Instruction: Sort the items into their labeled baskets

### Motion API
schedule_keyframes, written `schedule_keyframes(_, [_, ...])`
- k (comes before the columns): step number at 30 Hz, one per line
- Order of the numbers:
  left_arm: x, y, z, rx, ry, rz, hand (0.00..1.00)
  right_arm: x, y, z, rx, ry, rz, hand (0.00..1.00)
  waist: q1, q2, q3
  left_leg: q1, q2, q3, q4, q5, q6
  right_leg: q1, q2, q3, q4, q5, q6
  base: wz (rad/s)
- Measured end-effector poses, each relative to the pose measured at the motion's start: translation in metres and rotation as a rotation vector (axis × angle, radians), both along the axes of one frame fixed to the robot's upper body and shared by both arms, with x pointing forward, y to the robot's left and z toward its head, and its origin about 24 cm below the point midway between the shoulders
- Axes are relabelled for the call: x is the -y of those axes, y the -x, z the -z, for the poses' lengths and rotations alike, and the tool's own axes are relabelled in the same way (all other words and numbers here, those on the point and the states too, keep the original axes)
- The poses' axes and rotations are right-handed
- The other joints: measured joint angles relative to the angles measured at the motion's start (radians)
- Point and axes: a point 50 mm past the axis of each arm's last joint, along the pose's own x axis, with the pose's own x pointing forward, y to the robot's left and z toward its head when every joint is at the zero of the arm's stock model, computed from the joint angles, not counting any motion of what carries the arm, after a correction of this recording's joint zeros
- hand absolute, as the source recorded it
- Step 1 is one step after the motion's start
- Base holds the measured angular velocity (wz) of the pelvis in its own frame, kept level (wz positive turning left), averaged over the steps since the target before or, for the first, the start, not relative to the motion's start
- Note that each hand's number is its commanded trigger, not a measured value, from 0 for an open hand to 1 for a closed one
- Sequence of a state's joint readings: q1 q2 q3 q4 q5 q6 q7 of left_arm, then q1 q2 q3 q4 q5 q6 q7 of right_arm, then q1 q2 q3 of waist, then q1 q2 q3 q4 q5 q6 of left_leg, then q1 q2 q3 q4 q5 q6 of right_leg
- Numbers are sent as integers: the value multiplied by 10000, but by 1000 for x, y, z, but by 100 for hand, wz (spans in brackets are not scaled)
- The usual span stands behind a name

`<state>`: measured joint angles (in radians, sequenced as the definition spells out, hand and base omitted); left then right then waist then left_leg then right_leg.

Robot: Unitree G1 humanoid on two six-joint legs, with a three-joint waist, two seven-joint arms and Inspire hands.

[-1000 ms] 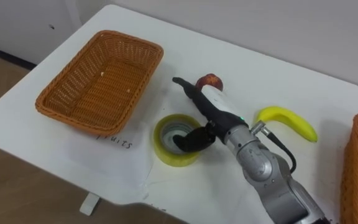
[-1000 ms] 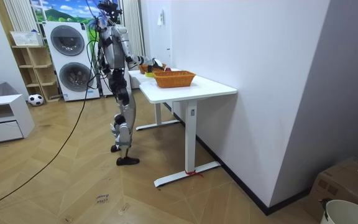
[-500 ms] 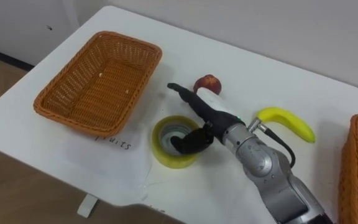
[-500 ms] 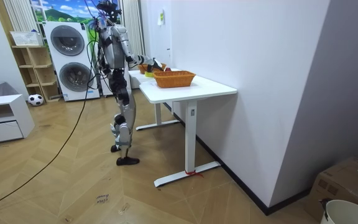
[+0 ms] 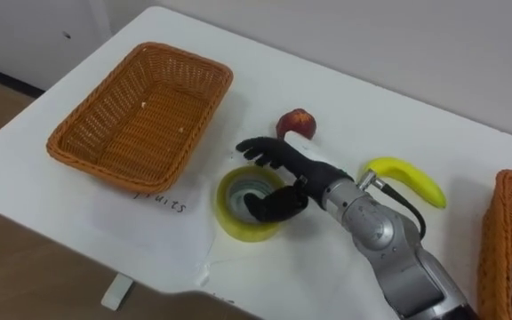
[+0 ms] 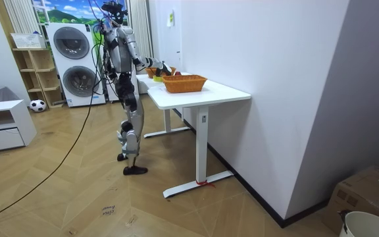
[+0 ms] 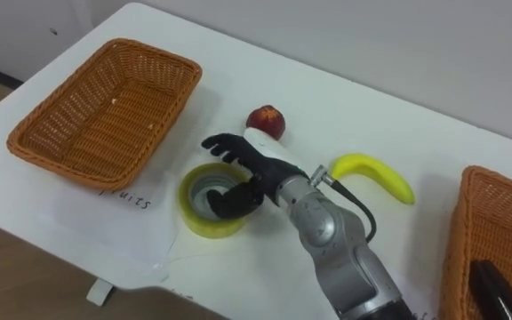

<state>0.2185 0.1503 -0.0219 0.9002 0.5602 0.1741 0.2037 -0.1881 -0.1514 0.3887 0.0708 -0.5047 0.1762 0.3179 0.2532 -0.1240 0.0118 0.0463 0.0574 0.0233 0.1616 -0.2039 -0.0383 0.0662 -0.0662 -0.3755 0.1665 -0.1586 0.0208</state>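
Right hand hovering on the tape roll

The right hand [image 5: 302,173] is over the yellow tape roll [image 5: 231,216] on the table [image 5: 372,98], with its thumb down in the hole and its fingers loosely spread past the far rim, not pinching. A red fruit [image 5: 297,123] and a banana [image 5: 407,173] lie just behind it, and a wicker basket [image 5: 198,129] is off to the left.

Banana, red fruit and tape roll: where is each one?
banana [image 5: 412,175], left eye view, middle of its curve
red fruit [image 5: 296,122], left eye view, its middle
tape roll [image 5: 228,203], left eye view, left of yellow rim
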Motion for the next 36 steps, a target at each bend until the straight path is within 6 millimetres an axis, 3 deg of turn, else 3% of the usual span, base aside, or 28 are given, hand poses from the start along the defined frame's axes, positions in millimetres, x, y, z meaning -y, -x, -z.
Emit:
schedule_keyframes(26, [-6,-1,-3,155,-217,-153,0,1,-1,2,-42,507,-145,100,6,101,-34,4,-2,-22,25,1,1,21,-3,-17,-3,0,1,0])
schedule_keyframes(36, [-7,0,-4,599,-502,-287,0,7,0,0,-55,453,-211,100,-105,90,-41,28,-6,4,52,2,2,35,2,182,-6,-2,3,0])
